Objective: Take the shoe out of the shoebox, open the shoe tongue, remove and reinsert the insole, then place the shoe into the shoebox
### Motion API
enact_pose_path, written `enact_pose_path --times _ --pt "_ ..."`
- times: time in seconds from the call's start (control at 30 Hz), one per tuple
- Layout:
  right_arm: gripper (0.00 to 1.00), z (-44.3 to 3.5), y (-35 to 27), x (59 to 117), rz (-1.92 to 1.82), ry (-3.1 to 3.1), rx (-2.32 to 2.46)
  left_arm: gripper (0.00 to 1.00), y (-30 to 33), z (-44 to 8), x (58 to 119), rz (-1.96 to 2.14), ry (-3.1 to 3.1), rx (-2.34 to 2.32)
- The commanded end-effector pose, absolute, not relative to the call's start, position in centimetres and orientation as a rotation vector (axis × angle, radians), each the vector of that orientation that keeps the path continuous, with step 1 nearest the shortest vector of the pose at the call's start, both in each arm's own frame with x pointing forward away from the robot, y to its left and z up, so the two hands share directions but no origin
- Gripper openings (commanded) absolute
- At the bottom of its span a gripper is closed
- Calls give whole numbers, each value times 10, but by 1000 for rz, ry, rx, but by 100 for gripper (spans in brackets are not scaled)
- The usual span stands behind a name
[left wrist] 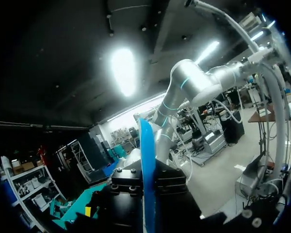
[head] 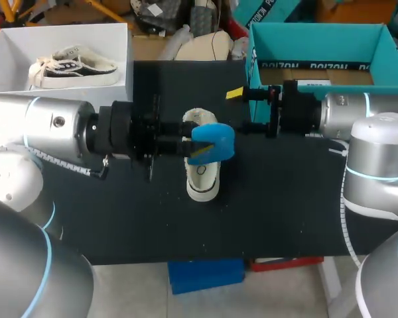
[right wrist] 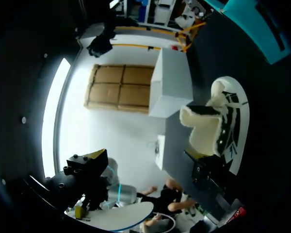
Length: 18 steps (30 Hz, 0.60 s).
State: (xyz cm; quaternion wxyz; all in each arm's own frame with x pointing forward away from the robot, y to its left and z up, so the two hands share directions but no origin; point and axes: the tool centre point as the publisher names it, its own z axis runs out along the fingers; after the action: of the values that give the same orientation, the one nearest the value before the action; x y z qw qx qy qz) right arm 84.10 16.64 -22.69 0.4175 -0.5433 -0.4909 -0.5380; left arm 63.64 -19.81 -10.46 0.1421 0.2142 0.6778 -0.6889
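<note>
Left gripper [head: 194, 149] clamps the blue insole [head: 215, 139] high above the shoe [head: 203, 180] lying on the surface [head: 285, 212]; right gripper [head: 237, 94] gapes empty beside the shoebox [head: 318, 36]. Insole likely light, thin, floppy: hold near the heel and feed the toe end first.

Head view evenly lit from overhead: black table [head: 119, 212] dull, soft shine on left arm [head: 53, 122] and right arm [head: 378, 129], faint shadows. Left wrist view mostly dark, ceiling lamp [left wrist: 123, 70] blown out. Right wrist view: glaring light strip [right wrist: 53, 116].
</note>
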Motion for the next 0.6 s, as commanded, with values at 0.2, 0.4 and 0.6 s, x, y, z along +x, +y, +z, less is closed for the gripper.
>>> enact_pose_path --times 0.2,0.4,0.6 --pt "100 -228 168 841 -1353 -1230 -1366 0 -198 -132 634 -1798 1912 716" --pt "100 -228 168 841 -1353 -1230 -1366 0 -198 -132 634 -1798 1912 716" --pt "100 -228 168 841 -1353 -1230 -1366 0 -197 -128 621 -1718 1867 773"
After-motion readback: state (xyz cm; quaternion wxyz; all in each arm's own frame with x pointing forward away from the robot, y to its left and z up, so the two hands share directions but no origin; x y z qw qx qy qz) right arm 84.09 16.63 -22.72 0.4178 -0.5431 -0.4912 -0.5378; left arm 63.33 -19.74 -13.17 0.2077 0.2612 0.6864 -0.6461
